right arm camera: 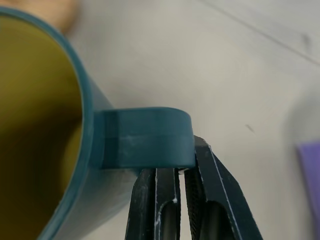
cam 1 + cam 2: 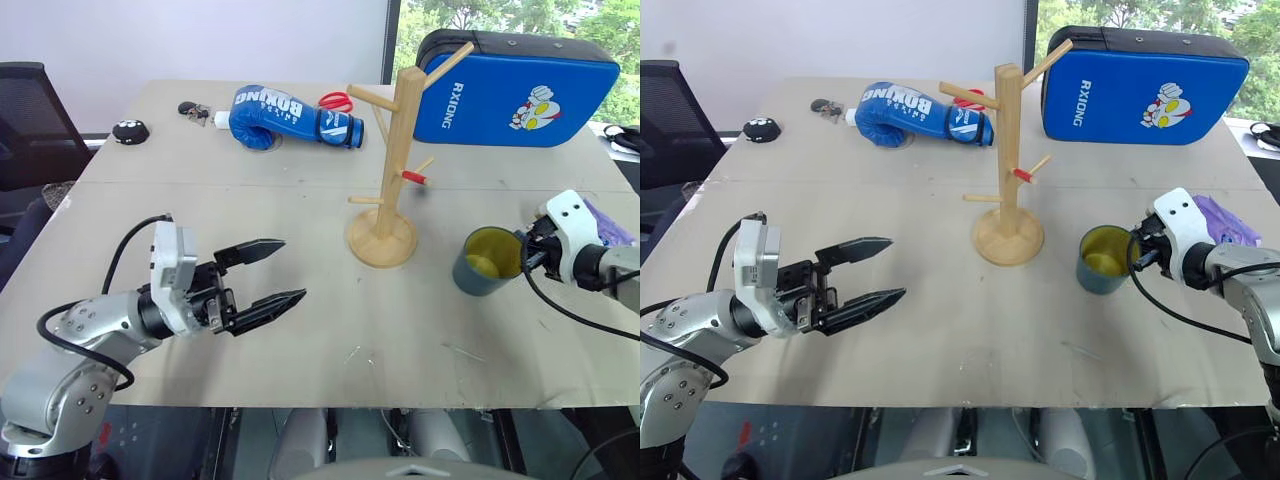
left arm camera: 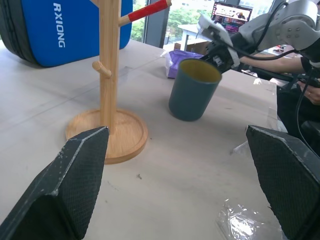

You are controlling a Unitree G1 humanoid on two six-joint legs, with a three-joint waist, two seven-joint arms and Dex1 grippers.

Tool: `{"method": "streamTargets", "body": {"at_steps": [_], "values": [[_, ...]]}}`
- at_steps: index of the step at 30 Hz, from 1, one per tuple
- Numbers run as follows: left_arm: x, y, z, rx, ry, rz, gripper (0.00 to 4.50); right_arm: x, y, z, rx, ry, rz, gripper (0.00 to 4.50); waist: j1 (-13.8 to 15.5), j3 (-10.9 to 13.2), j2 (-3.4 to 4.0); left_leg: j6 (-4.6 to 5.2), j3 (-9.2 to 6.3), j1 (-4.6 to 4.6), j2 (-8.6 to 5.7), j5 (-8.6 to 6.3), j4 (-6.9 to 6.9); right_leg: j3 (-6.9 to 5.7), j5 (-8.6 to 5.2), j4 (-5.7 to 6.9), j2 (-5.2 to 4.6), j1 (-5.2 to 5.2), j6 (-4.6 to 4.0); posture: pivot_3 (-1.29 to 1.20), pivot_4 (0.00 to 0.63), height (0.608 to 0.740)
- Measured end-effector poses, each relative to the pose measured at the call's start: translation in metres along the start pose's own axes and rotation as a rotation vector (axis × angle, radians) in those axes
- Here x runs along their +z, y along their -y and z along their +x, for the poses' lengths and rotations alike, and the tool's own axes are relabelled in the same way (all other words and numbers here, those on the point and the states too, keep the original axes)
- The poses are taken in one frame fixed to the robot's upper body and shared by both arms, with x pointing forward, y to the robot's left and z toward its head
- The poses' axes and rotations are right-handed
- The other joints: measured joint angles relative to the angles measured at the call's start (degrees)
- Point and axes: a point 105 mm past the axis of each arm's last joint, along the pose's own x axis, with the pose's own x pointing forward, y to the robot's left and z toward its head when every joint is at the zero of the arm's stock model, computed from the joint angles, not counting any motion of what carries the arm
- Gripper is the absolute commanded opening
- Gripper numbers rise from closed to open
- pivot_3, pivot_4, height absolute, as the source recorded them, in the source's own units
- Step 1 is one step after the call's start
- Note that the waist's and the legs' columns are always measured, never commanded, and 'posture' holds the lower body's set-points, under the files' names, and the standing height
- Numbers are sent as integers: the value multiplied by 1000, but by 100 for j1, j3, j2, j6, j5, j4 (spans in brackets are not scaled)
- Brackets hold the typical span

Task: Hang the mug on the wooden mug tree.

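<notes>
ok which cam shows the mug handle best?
Right wrist view: the handle is seen up close, with the right tool shut on it from below. In both eye views the tool hides the handle behind the mug. The left wrist view shows the mug's body, handle on the far side.

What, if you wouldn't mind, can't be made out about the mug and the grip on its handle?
- Head views: mug handle sits behind the cup and right gripper.
- Right wrist view: handle covers the fingertips.
- Left wrist view: wooden mug tree top cut off by the edge.
</notes>
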Motion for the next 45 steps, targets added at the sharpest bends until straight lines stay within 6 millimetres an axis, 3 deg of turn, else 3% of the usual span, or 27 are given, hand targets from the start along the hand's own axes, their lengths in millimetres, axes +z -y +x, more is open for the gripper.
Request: {"method": "streamTargets", "body": {"at_steps": [3, 6, 12, 14, 17, 23, 30, 37, 45], "values": [[0, 0, 0, 1, 0, 0, 4500, 19, -9, -8, 64, 93, -37, 38, 4, 0, -1, 1, -1, 2, 1, 0, 1, -2, 0, 1, 0, 1, 0, 0, 150, 740], [0, 0, 0, 1, 0, 0, 4500, 26, -13, -10, 88, 120, -47, 38, 4, 0, 0, 1, 0, 2, 0, 0, 1, 0, 0, 3, 0, 1, 0, 0, 150, 740], [5, 2, 0, -26, 23, 2, 4500, 80, -36, -23, 131, 206, -172, 38, -27, 1, 1, 0, -5, 5, 3, 0, 1, -3, 0, 11, 0, -1, -2, 0, 150, 740], [7, 1, 0, -29, 31, 16, 4500, 89, -44, -25, 141, 208, -197, 38, -21, 1, -2, 0, -6, 3, 3, 0, 2, -5, -1, 9, 0, 1, -3, 0, 150, 740], [12, -6, -6, 4, 61, 69, 4500, 95, -53, -22, 165, 167, -206, 38, -18, 2, -2, 0, -1, 1, 0, 0, 2, -2, -2, 9, -4, -1, -6, 0, 150, 740], [19, -12, -18, -39, 73, 16, 4500, 112, -59, -22, 153, 94, -228, 38, -27, 2, -3, 0, -3, -3, 1, 0, 2, -6, -3, 8, -7, -4, -9, 0, 150, 740], [19, -13, -19, -46, 74, 5, 4500, 119, -68, -14, 174, 33, -236, 38, -52, 3, -2, 0, -2, -5, 1, 0, 1, -4, 0, 8, -7, -7, -4, 0, 150, 740], [17, -13, -19, -30, 83, -7, 4500, 140, -77, -10, 177, 50, -241, 38, -60, 3, -1, -1, -1, -6, 2, 0, 0, -4, 0, 9, -7, -10, -4, 0, 150, 740], [15, -11, -18, -17, 88, -16, 4500, 141, -83, -3, 196, -9, -283, 38, -62, 3, -1, 0, 1, -9, 1, 0, 0, -3, 1, 9, -9, -13, -4, 0, 150, 740]]}}
